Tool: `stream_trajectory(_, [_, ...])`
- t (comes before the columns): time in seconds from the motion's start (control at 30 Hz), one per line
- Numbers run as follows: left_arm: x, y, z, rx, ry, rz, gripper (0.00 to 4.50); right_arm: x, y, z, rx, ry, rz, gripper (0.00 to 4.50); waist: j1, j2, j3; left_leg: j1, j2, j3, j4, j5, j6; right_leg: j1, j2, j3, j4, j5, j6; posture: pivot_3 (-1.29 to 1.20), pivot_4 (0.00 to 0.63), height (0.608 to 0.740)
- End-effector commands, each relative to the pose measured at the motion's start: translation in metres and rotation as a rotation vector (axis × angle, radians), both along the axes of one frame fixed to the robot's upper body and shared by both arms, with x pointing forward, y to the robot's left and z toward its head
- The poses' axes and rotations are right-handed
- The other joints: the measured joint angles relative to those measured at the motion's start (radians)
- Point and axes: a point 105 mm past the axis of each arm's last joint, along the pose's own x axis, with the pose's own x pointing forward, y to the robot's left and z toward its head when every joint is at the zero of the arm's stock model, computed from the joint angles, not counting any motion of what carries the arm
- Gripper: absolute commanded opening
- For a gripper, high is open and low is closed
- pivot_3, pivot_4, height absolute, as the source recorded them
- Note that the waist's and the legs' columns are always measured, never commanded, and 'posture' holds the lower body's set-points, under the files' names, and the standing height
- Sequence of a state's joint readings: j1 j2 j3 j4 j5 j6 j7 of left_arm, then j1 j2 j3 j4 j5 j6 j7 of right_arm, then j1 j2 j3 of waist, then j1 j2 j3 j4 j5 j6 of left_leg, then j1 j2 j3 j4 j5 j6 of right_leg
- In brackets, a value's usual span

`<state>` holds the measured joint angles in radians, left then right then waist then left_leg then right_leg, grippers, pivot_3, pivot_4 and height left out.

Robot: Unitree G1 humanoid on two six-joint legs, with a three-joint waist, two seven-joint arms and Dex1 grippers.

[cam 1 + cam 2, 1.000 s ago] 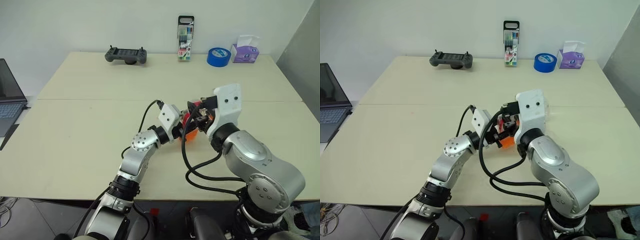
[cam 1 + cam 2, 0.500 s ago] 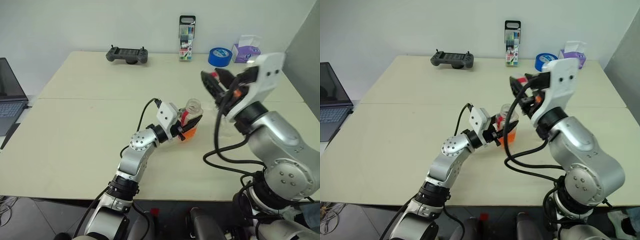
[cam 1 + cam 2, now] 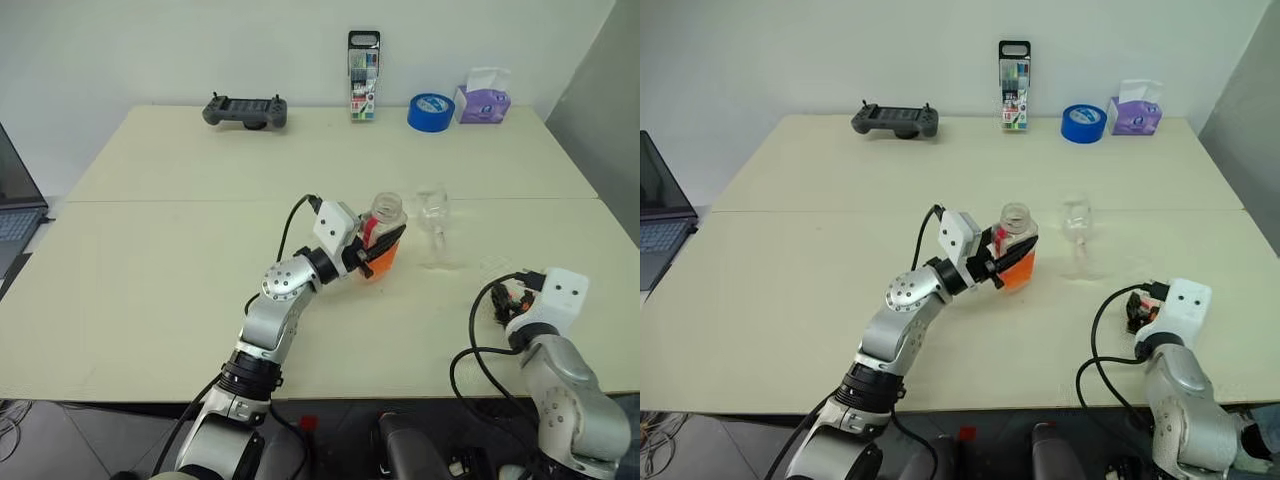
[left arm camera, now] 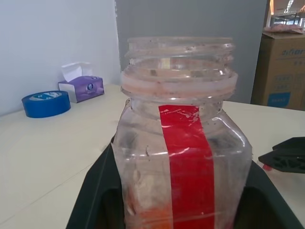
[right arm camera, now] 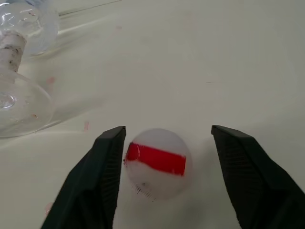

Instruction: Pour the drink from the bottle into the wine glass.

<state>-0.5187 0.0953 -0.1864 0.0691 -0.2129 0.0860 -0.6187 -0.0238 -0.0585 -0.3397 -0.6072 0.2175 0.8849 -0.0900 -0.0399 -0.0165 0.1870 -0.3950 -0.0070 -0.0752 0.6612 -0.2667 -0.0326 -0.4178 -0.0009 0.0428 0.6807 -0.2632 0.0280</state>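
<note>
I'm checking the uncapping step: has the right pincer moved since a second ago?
Yes. The right pincer left the bottle and dropped toward the table's near right edge, now open around the cap.

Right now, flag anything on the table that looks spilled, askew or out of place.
Nothing spilled or tipped. The bottle is uncapped and upright in the left gripper; its cap lies loose on the table between the right gripper's open fingers, near the glass. That fits a pour about to start.

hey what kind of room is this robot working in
Probably an office or lab workspace: plain pale tables against a bare wall, a laptop at one edge, and a handheld controller, blue tape roll and tissue box along the back.
</note>
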Motion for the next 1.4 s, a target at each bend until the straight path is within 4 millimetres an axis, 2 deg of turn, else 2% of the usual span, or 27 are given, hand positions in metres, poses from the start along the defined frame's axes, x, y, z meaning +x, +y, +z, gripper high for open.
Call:
stream_trajectory(0.03, [0.010, 0.011, 0.021, -0.041, -0.050, 0.057, 1.71, 0.003, -0.002, 0.020, -0.040, -0.065, -0.006, 4.47, 0.000, 0.000, 0.000, 0.000, 0.000, 0.000, 0.000, 0.000, 0.000, 0.000, 0.000, 0.000, 0.000, 0.000, 0.000, 0.00, 0.150, 0.740])
stream_trajectory(0.17, [0.026, 0.027, 0.023, -0.065, -0.022, 0.140, 1.71, -0.001, -0.003, 0.032, -0.106, -0.055, 0.022, 4.50, 0.004, 0.000, 0.000, -0.002, 0.000, 0.001, 0.000, 0.000, 0.000, 0.000, -0.001, 0.000, -0.001, 0.000, 0.000, 0.00, 0.150, 0.740])
stream_trajectory(0.23, [0.035, 0.035, 0.024, -0.076, -0.011, 0.184, 1.71, -0.002, -0.001, 0.047, -0.186, -0.071, 0.060, 4.50, 0.008, 0.000, 0.000, -0.002, -0.001, 0.000, 0.000, 0.000, 0.000, -0.001, -0.001, 0.000, -0.001, 0.000, 0.000, 0.00, 0.150, 0.740])
stream_trajectory(0.27, [0.040, 0.041, 0.025, -0.079, -0.008, 0.211, 1.71, -0.001, 0.006, 0.061, -0.238, -0.099, 0.111, 4.50, 0.008, 0.000, 0.000, -0.003, -0.001, 0.000, 0.000, 0.000, 0.000, -0.001, -0.002, 0.000, -0.002, 0.000, 0.000, 0.00, 0.150, 0.740])
stream_trajectory(0.33, [0.050, 0.056, 0.027, -0.087, -0.003, 0.282, 1.71, 0.004, 0.035, 0.092, -0.296, -0.190, 0.285, 4.50, 0.004, 0.000, 0.000, -0.003, -0.001, 0.000, 0.000, 0.000, 0.000, -0.001, -0.002, 0.001, -0.002, 0.000, 0.001, 0.00, 0.150, 0.740])
stream_trajectory(0.4, [0.064, 0.080, 0.028, -0.094, 0.002, 0.389, 1.71, 0.002, 0.100, 0.122, -0.229, -0.297, 0.648, 4.50, -0.007, 0.000, 0.001, -0.002, -0.001, 0.000, 0.001, 0.000, 0.000, -0.002, -0.002, 0.003, -0.001, 0.001, 0.002, 0.00, 0.150, 0.740])
stream_trajectory(0.47, [0.075, 0.107, 0.029, -0.090, -0.007, 0.502, 1.71, -0.013, 0.158, 0.139, -0.168, -0.347, 1.003, 4.50, -0.009, 0.000, 0.000, 0.000, -0.001, -0.001, 0.001, 0.000, 0.001, -0.001, 0.001, 0.001, -0.001, 0.003, 0.001, 0.00, 0.150, 0.740])
stream_trajectory(0.5, [0.079, 0.117, 0.029, -0.090, -0.010, 0.544, 1.71, -0.020, 0.174, 0.142, -0.155, -0.349, 1.113, 4.50, -0.009, -0.001, 0.000, -0.001, -0.001, -0.002, 0.000, 0.000, 0.001, 0.000, 0.004, -0.003, -0.002, 0.003, 0.001, 0.00, 0.150, 0.740])
stream_trajectory(0.57, [0.085, 0.136, 0.029, -0.088, -0.013, 0.628, 1.71, -0.022, 0.193, 0.141, -0.119, -0.323, 1.235, 4.50, -0.006, -0.001, 0.000, -0.002, 0.001, -0.006, 0.000, 0.000, 0.001, 0.000, 0.007, -0.004, -0.001, 0.004, -0.002, 0.00, 0.150, 0.740])
stream_trajectory(0.63, [0.089, 0.161, 0.032, -0.112, -0.014, 0.719, 1.71, -0.005, 0.212, 0.136, -0.102, -0.293, 1.262, 4.50, -0.001, -0.001, 0.000, -0.003, 0.002, -0.008, -0.001, 0.000, 0.001, -0.001, 0.006, -0.006, -0.001, 0.006, -0.006, 0.00, 0.150, 0.740])
stream_trajectory(0.77, [0.089, 0.185, 0.030, -0.123, -0.015, 0.790, 1.71, 0.018, 0.239, 0.126, -0.118, -0.283, 1.299, 4.50, 0.007, -0.001, 0.000, -0.004, 0.001, -0.006, 0.000, 0.001, 0.000, -0.004, -0.003, -0.005, -0.001, 0.006, -0.006, 0.00, 0.150, 0.740])
stream_trajectory(0.83, [0.087, 0.197, 0.029, -0.142, -0.011, 0.812, 1.71, 0.037, 0.249, 0.125, -0.148, -0.294, 1.261, 4.50, 0.009, -0.002, 0.001, -0.005, -0.002, -0.005, 0.001, 0.001, 0.000, -0.003, -0.005, -0.003, -0.002, 0.006, -0.005, 0.00, 0.150, 0.740])
stream_trajectory(0.93, [0.085, 0.208, 0.029, -0.156, -0.013, 0.831, 1.71, 0.052, 0.254, 0.126, -0.154, -0.318, 1.222, 4.50, 0.014, -0.003, 0.000, -0.005, -0.004, -0.003, 0.002, 0.001, -0.001, -0.003, -0.009, -0.002, -0.003, 0.007, -0.003, 0.00, 0.150, 0.740])
stream_trajectory(1.03, [0.084, 0.216, 0.027, -0.176, -0.004, 0.853, 1.71, 0.056, 0.255, 0.122, -0.156, -0.328, 1.216, 4.50, 0.014, -0.003, 0.000, -0.005, -0.006, -0.004, 0.001, 0.001, -0.001, -0.003, -0.015, -0.003, -0.004, 0.006, -0.003, 0.00, 0.150, 0.740])
stream_trajectory(1.33, [0.083, 0.214, 0.010, -0.147, 0.028, 0.877, 1.71, 0.058, 0.255, 0.116, -0.158, -0.325, 1.225, 4.50, 0.009, -0.003, 0.000, -0.005, -0.005, -0.004, 0.001, 0.001, -0.001, -0.004, -0.016, -0.004, -0.001, 0.006, -0.003, 0.00, 0.150, 0.740])
stream_trajectory(1.37, [0.083, 0.214, 0.007, -0.140, 0.033, 0.881, 2.42, 0.058, 0.255, 0.116, -0.158, -0.324, 1.226, 4.50, 0.009, -0.003, 0.000, -0.005, -0.005, -0.005, 0.001, 0.001, -0.001, -0.004, -0.015, -0.004, -0.001, 0.006, -0.003, 0.00, 0.150, 0.740])
stream_trajectory(1.4, [0.082, 0.215, 0.005, -0.140, 0.039, 0.888, 2.70, 0.058, 0.254, 0.115, -0.160, -0.323, 1.228, 4.50, 0.009, -0.003, 0.000, -0.005, -0.005, -0.005, 0.001, 0.001, -0.001, -0.004, -0.015, -0.004, -0.001, 0.006, -0.003, 0.00, 0.150, 0.740])
